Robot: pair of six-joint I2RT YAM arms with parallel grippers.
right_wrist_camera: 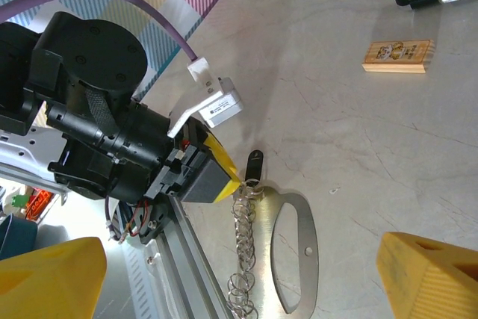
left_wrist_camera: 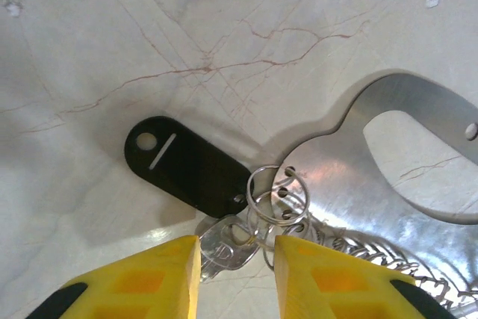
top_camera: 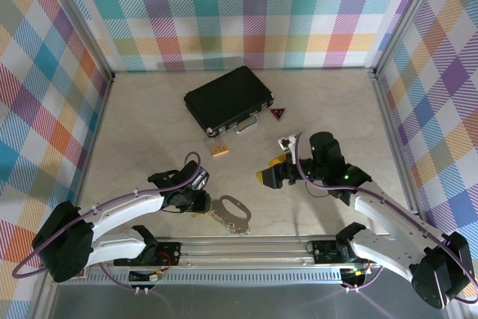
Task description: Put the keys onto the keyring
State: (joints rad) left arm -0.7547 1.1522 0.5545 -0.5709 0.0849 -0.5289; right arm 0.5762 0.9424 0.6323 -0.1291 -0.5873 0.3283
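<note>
The left gripper [left_wrist_camera: 237,263] has its fingertips in view above the frame's lower edge. Its jaws stand narrow around the silver key [left_wrist_camera: 224,248] and small split rings [left_wrist_camera: 278,198]; whether they pinch cannot be told. The black key [left_wrist_camera: 187,163] tag, marked with one white bar, lies just beside the keyring [left_wrist_camera: 388,184], which rests near the table's front edge. The right gripper [top_camera: 270,174] gapes wide and holds nothing. The print on the wooden block [right_wrist_camera: 396,56] is illegible. The black case [top_camera: 224,98] is closed, so its contents are hidden.

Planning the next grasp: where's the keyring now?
Top view: the keyring lies at the table's near edge, about mid-width, just right of the left arm's fingers.
</note>
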